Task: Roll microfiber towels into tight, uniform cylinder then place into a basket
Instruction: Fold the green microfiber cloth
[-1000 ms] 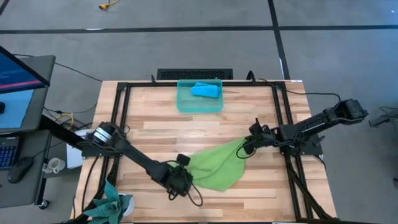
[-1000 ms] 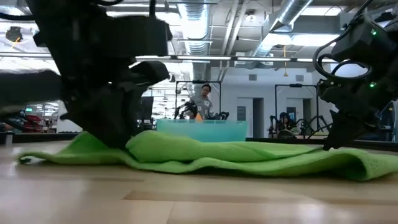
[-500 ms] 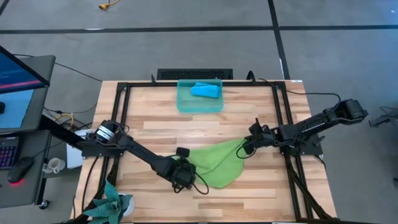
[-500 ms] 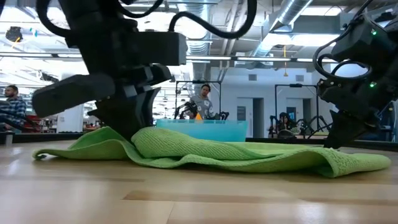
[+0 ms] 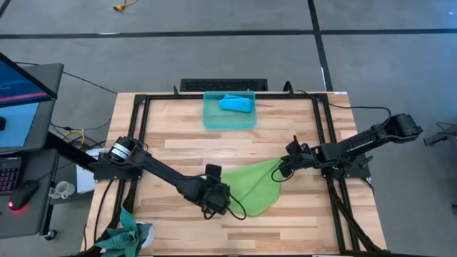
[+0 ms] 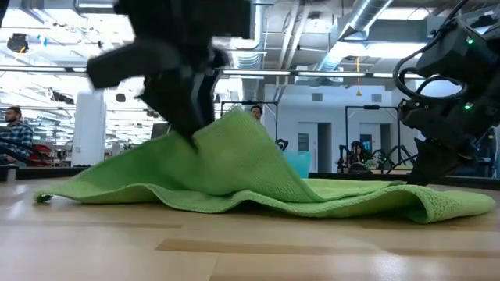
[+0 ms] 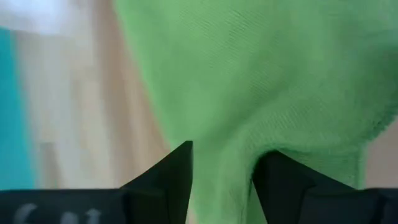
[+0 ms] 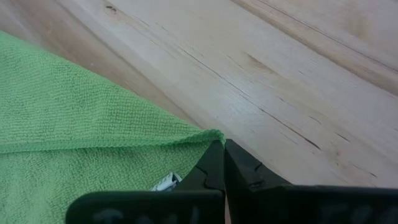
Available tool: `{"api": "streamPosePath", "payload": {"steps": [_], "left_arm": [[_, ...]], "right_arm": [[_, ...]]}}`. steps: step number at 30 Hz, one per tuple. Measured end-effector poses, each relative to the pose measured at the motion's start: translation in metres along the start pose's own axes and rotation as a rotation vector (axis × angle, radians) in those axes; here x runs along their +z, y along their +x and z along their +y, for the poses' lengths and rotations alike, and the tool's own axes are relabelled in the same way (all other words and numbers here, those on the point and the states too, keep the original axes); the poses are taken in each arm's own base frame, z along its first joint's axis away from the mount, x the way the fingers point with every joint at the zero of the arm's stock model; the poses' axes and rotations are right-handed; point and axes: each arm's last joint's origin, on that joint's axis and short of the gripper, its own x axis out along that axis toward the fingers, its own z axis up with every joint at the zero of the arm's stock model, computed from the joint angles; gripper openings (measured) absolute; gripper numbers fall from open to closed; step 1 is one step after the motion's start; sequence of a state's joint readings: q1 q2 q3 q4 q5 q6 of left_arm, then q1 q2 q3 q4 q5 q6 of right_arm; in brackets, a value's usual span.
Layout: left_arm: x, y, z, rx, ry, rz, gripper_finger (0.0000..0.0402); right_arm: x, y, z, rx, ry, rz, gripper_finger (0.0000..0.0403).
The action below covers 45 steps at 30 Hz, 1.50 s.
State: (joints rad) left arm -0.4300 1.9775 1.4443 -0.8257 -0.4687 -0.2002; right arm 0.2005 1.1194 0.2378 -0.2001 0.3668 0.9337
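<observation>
Wooden table [image 5: 300,121]: my left hand [image 5: 218,198], fingers apart, lifts the lime green towel [image 5: 253,187]; right hand [image 5: 280,172] pinches its corner. Risk: the fold slips free. Blue towel [image 5: 235,104] sits in the basket [image 5: 211,119].

No readable text, label, brand, number or sign anywhere in these views. On the green towel [image 8: 81,149], only a small white tag [image 8: 165,182] beside the corner, its print too small to make out. At the far left of the high view, a lit monitor [image 5: 21,86] with content too blurred to read.
</observation>
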Motion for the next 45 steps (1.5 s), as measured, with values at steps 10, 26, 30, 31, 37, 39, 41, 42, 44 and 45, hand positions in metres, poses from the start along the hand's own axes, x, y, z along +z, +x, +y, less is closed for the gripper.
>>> {"api": "streamPosePath", "payload": {"steps": [10, 26, 30, 31, 37, 39, 41, 42, 44, 45], "left_arm": [[0.006, -0.023, 0.003, 0.014, 0.062, 0.040, 0.0149], [0.015, -0.040, -0.020, -0.101, -0.112, -0.203, 0.0149], [0.015, -0.039, -0.026, -0.155, -0.153, -0.223, 0.0149], [0.014, -0.039, -0.027, -0.159, -0.171, -0.223, 0.0149], [0.007, -0.025, -0.041, -0.230, -0.243, -0.283, 0.0148], [0.004, -0.021, -0.046, -0.246, -0.251, -0.308, 0.0148], [0.003, -0.021, -0.049, -0.255, -0.256, -0.324, 0.0148], [0.003, -0.021, -0.051, -0.262, -0.255, -0.331, 0.0148], [0.001, -0.020, -0.055, -0.280, -0.245, -0.340, 0.0148], [0.000, -0.019, -0.057, -0.291, -0.239, -0.348, 0.0148]], "right_arm": [[0.000, 0.000, 0.000, 0.001, -0.004, 0.001, 0.0014], [0.000, 0.000, 0.000, 0.001, -0.002, 0.002, 0.0016], [0.000, 0.000, 0.000, 0.001, -0.002, 0.002, 0.0014], [0.000, 0.000, 0.000, 0.001, -0.002, 0.002, 0.0015], [-0.002, -0.001, 0.001, 0.002, -0.012, 0.008, 0.0015], [-0.003, -0.001, 0.001, 0.006, -0.023, 0.012, 0.0013], [-0.004, -0.002, 0.002, 0.011, -0.031, 0.014, 0.0013], [-0.005, -0.002, 0.003, 0.013, -0.034, 0.014, 0.0013], [-0.005, -0.002, 0.003, 0.015, -0.029, 0.015, 0.0014], [-0.006, -0.003, 0.003, 0.016, -0.027, 0.016, 0.0014]]}}
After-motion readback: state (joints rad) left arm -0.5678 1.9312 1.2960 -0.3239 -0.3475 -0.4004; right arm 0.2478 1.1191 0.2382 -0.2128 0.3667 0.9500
